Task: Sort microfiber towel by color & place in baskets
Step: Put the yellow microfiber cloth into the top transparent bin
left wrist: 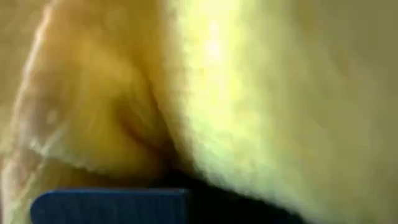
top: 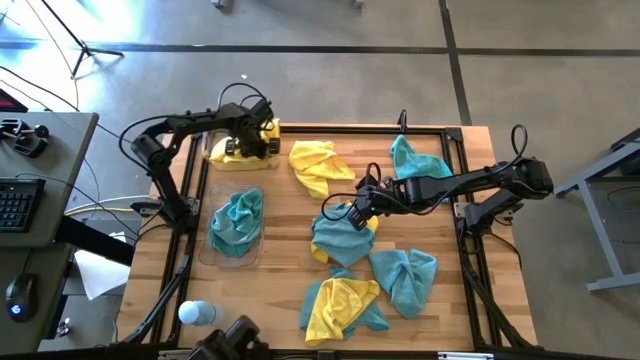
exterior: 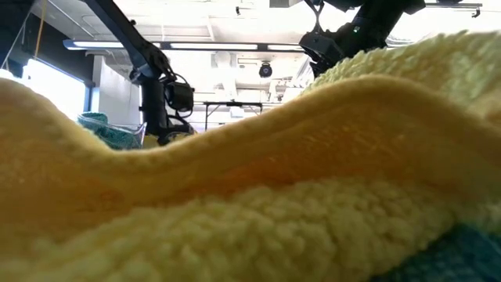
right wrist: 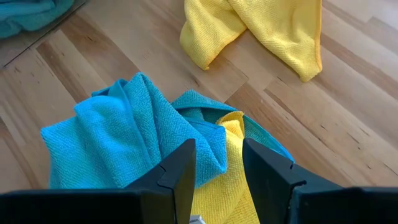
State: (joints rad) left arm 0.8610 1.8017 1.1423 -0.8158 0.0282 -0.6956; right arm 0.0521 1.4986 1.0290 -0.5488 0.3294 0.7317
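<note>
My right gripper (top: pixel 352 212) stands over the mixed pile at mid-table and is part open above a yellow towel (right wrist: pixel 231 127) that lies tucked among teal towels (right wrist: pixel 124 130). My left gripper (top: pixel 245 140) is down in the far-left basket (top: pixel 212 152), against the yellow towels (left wrist: pixel 249 93) there. That cloth fills the left wrist view and hides the fingers. The near-left basket (top: pixel 228 260) holds teal towels (top: pixel 236 220). Other towels lie loose on the table: yellow (top: pixel 315 165), teal (top: pixel 405 280), and a yellow one over teal (top: pixel 340 305). My right gripper holds its two fingers apart over the yellow towel (right wrist: pixel 224 171), coming slanting down from the table's right side. The towel still rests on the pile, and its far part is wedged under the teal cloth.
A teal towel (top: pixel 415 160) lies beneath the right arm near the far edge. A pale blue bottle (top: pixel 197 313) stands at the near-left corner. A black frame (top: pixel 462 200) borders the table. A yellow towel (exterior: pixel 250 180) lying close in front blocks most of the low view.
</note>
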